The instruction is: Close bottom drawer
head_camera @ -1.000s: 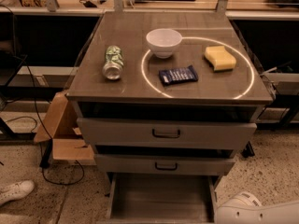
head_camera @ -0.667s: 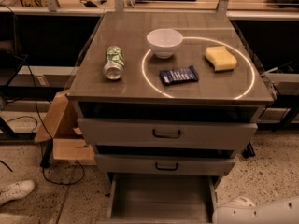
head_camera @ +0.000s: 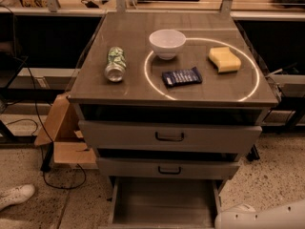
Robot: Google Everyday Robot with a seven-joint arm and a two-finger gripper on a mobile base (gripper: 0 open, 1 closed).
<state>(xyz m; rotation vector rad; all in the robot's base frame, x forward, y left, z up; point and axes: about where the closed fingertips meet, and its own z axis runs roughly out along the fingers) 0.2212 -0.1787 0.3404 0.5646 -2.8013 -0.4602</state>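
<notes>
The bottom drawer [head_camera: 162,202] stands pulled out at the foot of the grey cabinet, its empty inside facing up. Its front panel and handle are cut off by the lower edge of the view. The middle drawer [head_camera: 167,168] and the top drawer [head_camera: 169,136] above it stick out a little, each with a dark handle. A white part of my arm [head_camera: 262,216] lies in the bottom right corner, just right of the open drawer. My gripper is out of view, below or beyond that corner.
On the cabinet top lie a green can [head_camera: 114,63] on its side, a white bowl [head_camera: 167,43], a yellow sponge [head_camera: 224,59] and a blue packet [head_camera: 181,76]. A cardboard box [head_camera: 62,128] and cables sit left of the cabinet. A white shoe [head_camera: 14,195] is at lower left.
The white arm in the bottom right corner has sunk slightly lower in the view. The drawers and the things on top have not moved.
</notes>
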